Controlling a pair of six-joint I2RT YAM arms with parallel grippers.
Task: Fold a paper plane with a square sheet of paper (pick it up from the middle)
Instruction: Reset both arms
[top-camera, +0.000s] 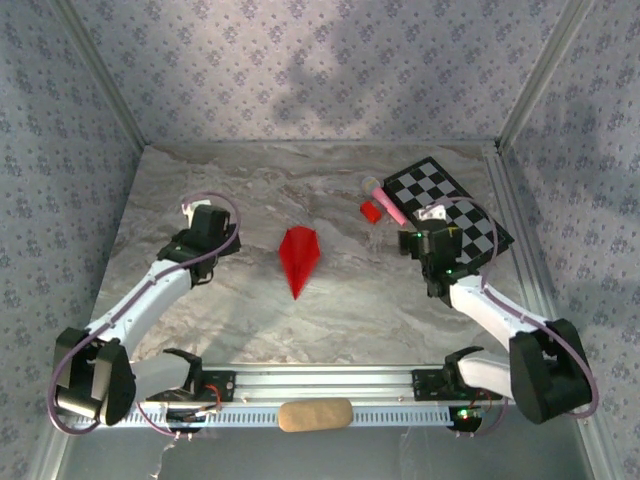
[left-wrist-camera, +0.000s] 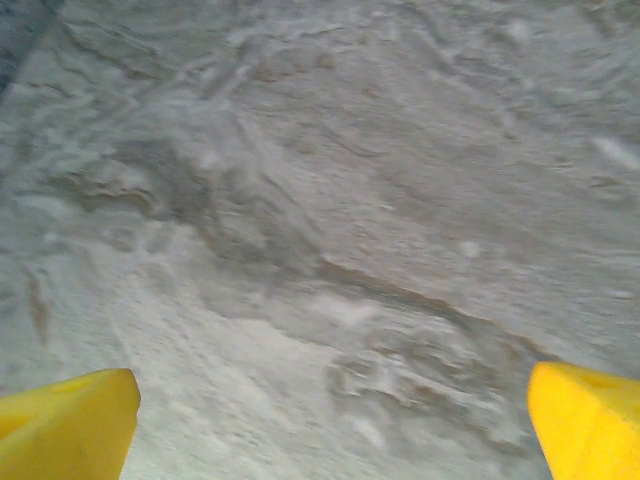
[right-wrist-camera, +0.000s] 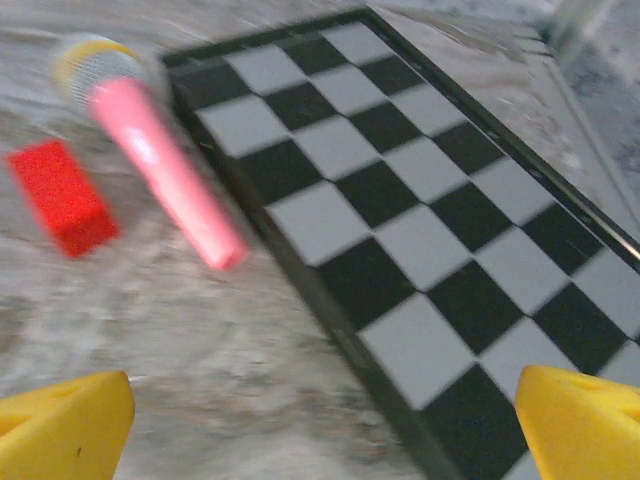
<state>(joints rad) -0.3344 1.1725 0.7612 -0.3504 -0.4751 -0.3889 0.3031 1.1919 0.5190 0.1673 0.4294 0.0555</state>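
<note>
Found the paper plane (top-camera: 299, 257) lying flat near the middle of the worktop (top-camera: 200, 330), a narrow red dart with a centre crease and its sharp nose turned toward the arm bases. Judged the folding done or close to it, from that shape alone.

Saw the left tool (left-wrist-camera: 330, 425) spread wide over bare marbled surface, with nothing between its yellow fingertips (left-wrist-camera: 70, 425). Placed it, from the top view, off to the left of the plane and well apart from it. Saw the right tool (right-wrist-camera: 325, 425) spread and empty too, hanging by the near rim of the checkerboard (right-wrist-camera: 420, 200). Noted the pink microphone (right-wrist-camera: 165, 165) and the small red block (right-wrist-camera: 60, 195) just ahead of it. Could not tell through the blur whether the microphone touched the board's rim or only lay beside it.

Weighed the risks as follows:

- Feared most for the nose and creases, given thin paper flat on a hard surface with little edge to pinch. Reckoned on scraping, a buckled tip or sprung folds from too steep a descent.
- Feared a pinch off the centre crease, likely to drop one wing and twist the dart loose.
- Marked the block's matching red as bait for a mistaken aim by the right tool.
- Expected a careless sweep from the right toward the plane to clip the microphone and roll it across the worktop.
- Counted on some chance of the two tools crowding each other over so narrow a target.
</note>
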